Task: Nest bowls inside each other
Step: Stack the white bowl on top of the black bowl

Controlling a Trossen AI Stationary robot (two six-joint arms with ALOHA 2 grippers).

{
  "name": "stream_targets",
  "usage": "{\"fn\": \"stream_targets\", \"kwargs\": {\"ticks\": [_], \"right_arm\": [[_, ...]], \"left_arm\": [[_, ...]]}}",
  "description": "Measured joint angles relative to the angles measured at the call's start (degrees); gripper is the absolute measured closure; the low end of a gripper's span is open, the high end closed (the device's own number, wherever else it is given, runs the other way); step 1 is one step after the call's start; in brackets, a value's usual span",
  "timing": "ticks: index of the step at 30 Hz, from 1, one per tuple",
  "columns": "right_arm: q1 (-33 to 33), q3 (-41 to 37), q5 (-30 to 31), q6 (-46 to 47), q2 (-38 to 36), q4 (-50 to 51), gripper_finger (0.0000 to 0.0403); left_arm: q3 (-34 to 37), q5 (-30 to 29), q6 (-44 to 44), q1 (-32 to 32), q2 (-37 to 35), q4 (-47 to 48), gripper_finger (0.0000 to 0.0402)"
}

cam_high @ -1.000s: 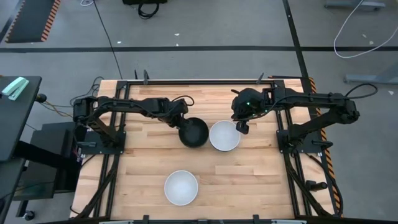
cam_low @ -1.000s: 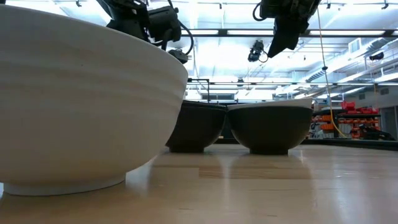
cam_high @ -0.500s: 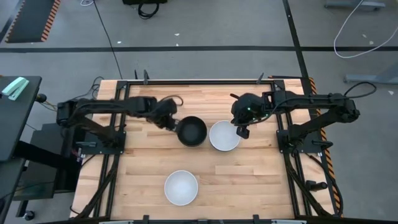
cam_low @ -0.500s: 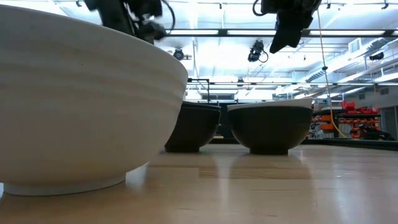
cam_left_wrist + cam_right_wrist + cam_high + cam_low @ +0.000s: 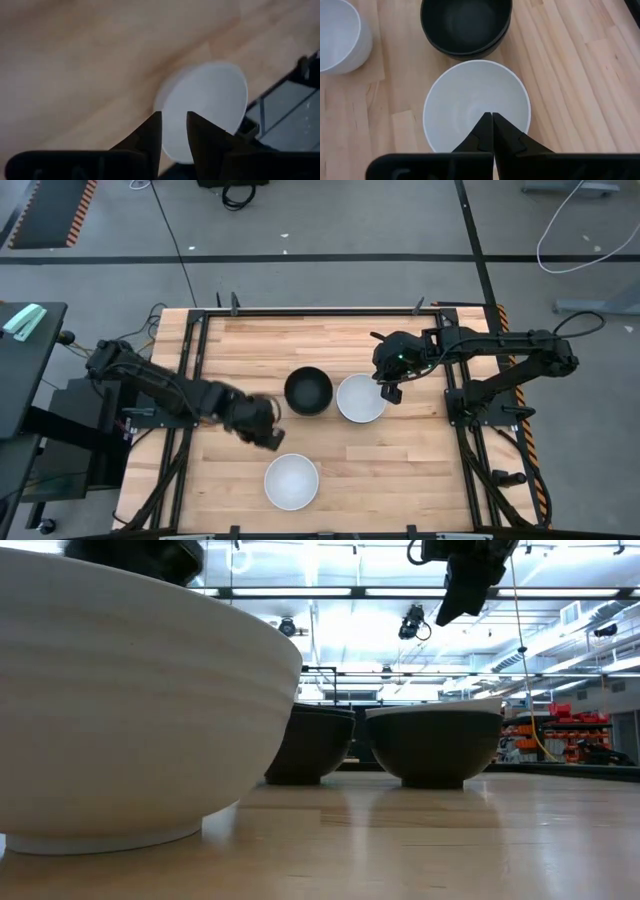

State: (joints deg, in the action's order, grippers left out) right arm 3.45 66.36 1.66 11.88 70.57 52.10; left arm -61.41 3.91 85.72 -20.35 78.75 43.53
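A stack of nested black bowls point(image 5: 308, 391) point(image 5: 466, 22) stands on its foot at mid-table; two rims show in the right wrist view. A white bowl point(image 5: 361, 398) point(image 5: 476, 107) sits beside it on the right. A second white bowl point(image 5: 291, 481) point(image 5: 205, 110) point(image 5: 130, 710) rests near the near edge. My left gripper point(image 5: 268, 438) point(image 5: 174, 120) hovers just left of and beyond that near bowl, fingers slightly apart. My right gripper point(image 5: 388, 392) point(image 5: 492, 122) point(image 5: 462, 605) hangs shut, high above the mid-table white bowl's right rim.
The wooden table point(image 5: 420, 470) has bare room on its near right and along its far side. Black frame rails point(image 5: 470, 420) run along both sides where the arms are mounted.
My left gripper has left the black bowls' far-left rim and swung fast toward the table's near edge, ending beside the near white bowl. The black stack has shifted slightly left. My right gripper has hardly moved.
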Motion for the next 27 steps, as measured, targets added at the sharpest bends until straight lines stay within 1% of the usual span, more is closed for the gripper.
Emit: {"fn": "stream_targets", "kwargs": {"ticks": [2,4,9,12,16,21,27], "right_arm": [[-0.01,0.01,-0.01,-0.01,0.0,0.03,0.04],[0.01,-0.02,-0.01,0.0,0.0,0.04,0.04],[0.0,0.01,-0.01,0.0,0.0,0.04,0.04],[0.01,0.01,-0.01,0.0,0.0,0.04,0.04],[-0.01,-0.01,-0.05,0.0,0.0,0.06,0.04],[-0.01,0.0,-0.22,0.0,0.0,0.08,0.04],[-0.01,0.01,-0.42,0.0,0.02,0.27,0.04]], "left_arm": [[0.02,0.03,3.42,-2.92,1.12,-0.12,0.0307],[0.02,-0.01,6.04,-4.81,2.43,-2.38,0.0311],[0.02,-0.03,8.63,-6.99,6.53,-9.43,0.0318],[0.02,1.17,8.65,-7.18,9.12,-9.2,0.0319],[0.02,2.15,9.27,-7.18,11.35,-6.24,0.0317],[0.04,1.8,9.24,-6.64,12.14,-4.59,0.0321],[0.04,1.1,9.26,-6.46,12.1,-5.56,0.0318]]}}
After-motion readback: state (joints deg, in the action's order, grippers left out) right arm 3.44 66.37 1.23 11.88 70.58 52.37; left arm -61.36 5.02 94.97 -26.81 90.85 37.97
